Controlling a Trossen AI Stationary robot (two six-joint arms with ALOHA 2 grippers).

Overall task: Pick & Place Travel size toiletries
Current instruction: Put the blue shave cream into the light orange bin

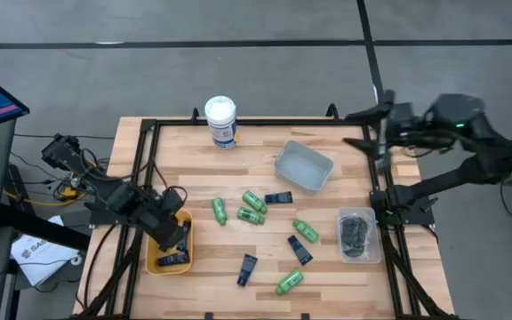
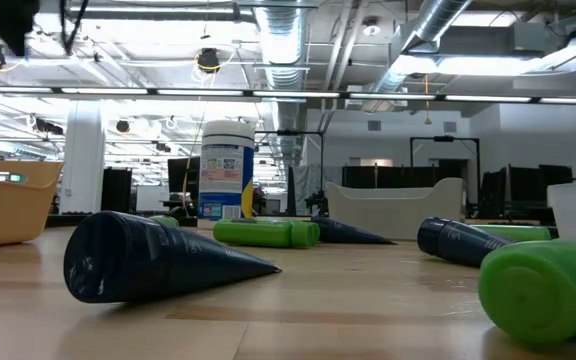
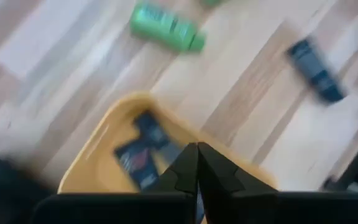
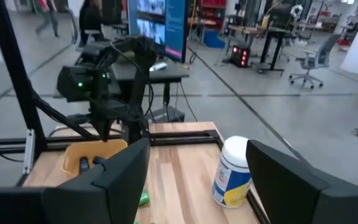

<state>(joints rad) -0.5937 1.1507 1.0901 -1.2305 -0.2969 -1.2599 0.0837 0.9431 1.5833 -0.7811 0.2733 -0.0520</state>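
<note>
Two arms in frame, both clear of loose items. Left gripper (image 1: 171, 233) low over yellow bin (image 1: 156, 260) at table's left-near side, forearm angled in from left edge; fingers (image 3: 197, 171) pressed tip to tip, holding nothing. Right gripper (image 1: 373, 124) raised at far-right corner of table (image 1: 265, 276), elbow folded back off right edge; fingers (image 4: 114, 171) spread wide, nothing between them.

Yellow bin: plastic, rounded corners, navy tubes (image 3: 143, 149) inside, white print on them unreadable.

Scattered mid-table on pale wood planks: green bottles (image 1: 254, 201), cylindrical, glossy, lying on sides; more navy tubes (image 1: 278, 197), flat, tapering to crimped end; one tube (image 2: 158, 260) close in low view, matte dark.

Clear tub (image 1: 303, 167) centre-far, tilted, looks bare inside. Second clear tub (image 1: 359, 235) right-near, dark contents in it, count not readable.

White canister (image 1: 220, 122) upright at far edge, blue and yellow label, text too small to read.

Black metal frame (image 1: 140, 169) round table edges.
</note>
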